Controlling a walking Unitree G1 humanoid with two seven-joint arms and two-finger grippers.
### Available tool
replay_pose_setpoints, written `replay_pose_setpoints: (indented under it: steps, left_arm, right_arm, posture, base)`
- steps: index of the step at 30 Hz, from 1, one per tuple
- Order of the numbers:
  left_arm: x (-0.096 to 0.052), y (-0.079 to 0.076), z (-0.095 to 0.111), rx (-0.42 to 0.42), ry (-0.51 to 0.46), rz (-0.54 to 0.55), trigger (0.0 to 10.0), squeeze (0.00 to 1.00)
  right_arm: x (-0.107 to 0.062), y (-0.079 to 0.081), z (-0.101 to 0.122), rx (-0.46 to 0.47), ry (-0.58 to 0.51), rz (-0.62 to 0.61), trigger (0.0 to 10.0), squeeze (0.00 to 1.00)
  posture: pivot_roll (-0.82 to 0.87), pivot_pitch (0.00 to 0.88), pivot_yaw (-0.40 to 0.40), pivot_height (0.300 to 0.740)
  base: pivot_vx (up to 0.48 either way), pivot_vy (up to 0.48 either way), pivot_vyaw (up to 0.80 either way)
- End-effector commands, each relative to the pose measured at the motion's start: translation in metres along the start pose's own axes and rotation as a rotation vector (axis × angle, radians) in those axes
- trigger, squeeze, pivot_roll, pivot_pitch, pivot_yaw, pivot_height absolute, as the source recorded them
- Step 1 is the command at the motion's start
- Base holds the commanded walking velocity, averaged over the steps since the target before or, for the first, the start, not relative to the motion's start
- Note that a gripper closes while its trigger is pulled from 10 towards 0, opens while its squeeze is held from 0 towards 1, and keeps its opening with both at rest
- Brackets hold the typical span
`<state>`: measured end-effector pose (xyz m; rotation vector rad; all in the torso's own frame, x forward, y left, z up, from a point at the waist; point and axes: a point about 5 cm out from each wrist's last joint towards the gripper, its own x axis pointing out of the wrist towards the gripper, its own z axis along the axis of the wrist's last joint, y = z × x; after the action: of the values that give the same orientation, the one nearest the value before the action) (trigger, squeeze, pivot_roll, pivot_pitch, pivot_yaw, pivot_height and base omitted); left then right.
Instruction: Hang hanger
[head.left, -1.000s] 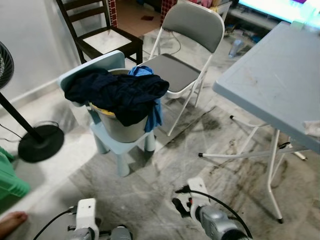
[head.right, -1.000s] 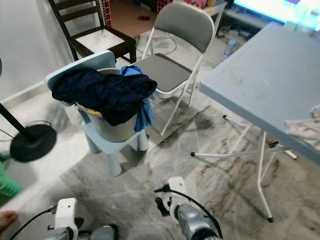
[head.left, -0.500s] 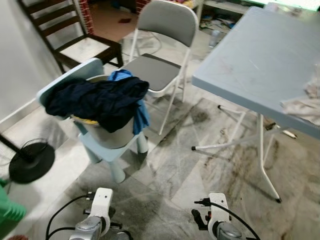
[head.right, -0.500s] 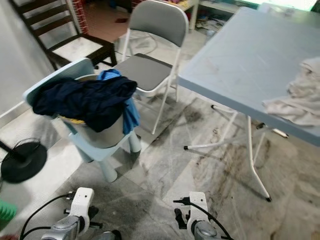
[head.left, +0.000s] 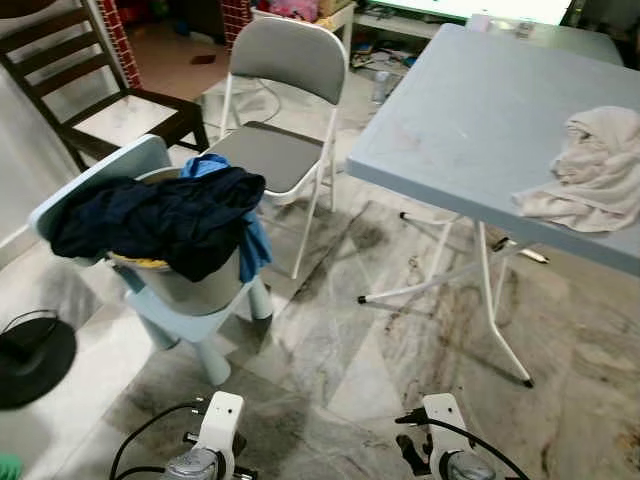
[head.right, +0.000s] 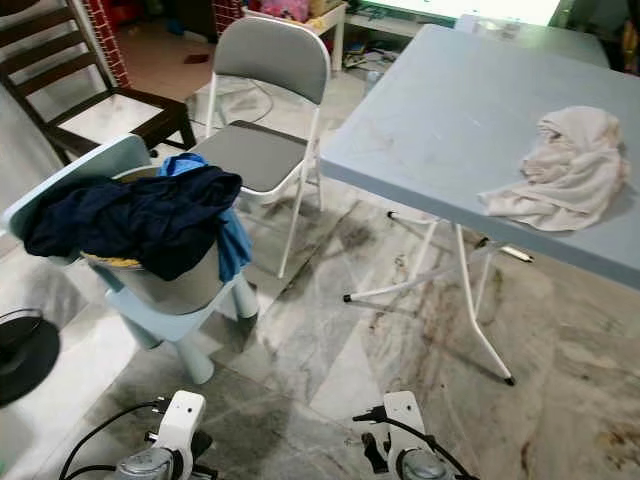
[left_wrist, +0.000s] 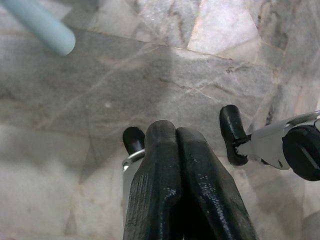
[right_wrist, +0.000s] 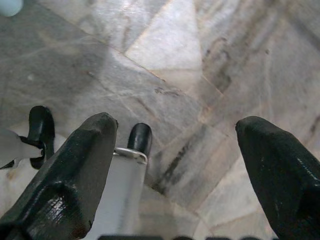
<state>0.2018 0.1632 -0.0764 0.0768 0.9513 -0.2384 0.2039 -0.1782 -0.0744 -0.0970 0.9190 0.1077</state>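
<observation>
My left gripper hangs low over the marble floor, its two black fingers pressed together with nothing between them. My right gripper also hangs over the floor, fingers spread wide and empty. Both wrists show at the bottom edge of the eye views. Ahead on the left, a grey bucket draped with dark navy clothes and a blue cloth sits on a small light-blue chair.
A grey folding chair stands behind the bucket, with a dark wooden chair at the far left. A light-blue folding table on the right carries a crumpled beige cloth. A black fan base lies on the left.
The camera has swung right: the table and its beige cloth have come more fully into view, and the bucket and chairs have slid left. Both arms still hang low.
</observation>
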Motion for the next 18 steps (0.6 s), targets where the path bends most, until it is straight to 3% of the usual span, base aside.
replay_pose_setpoints:
  steps: [1,4,18]
  left_arm:
    - [-0.0007,-0.0002,-0.0057,0.010,0.027,-0.004,10.0,0.00]
    - [-0.0006,-0.0009,-0.0064,0.012,0.027,-0.003,10.0,0.00]
    - [-0.0005,-0.0085,-0.0135,-0.003,0.034,-0.016,10.0,0.00]
  right_arm:
    - [-0.0018,-0.0037,-0.0087,-0.002,0.028,-0.016,10.0,0.00]
    - [-0.0026,-0.0050,-0.0114,-0.005,0.034,-0.020,10.0,0.00]
    - [-0.0035,-0.0071,-0.0141,-0.047,0.037,-0.023,10.0,0.00]
  posture:
    - [0.09,0.088,-0.033,0.740]
    - [0.09,0.089,-0.035,0.740]
    - [0.09,0.092,-0.046,0.740]
  base:
    - [0.000,0.000,-0.80]
    - [0.000,0.000,-0.80]
    - [0.295,0.037,-0.80]
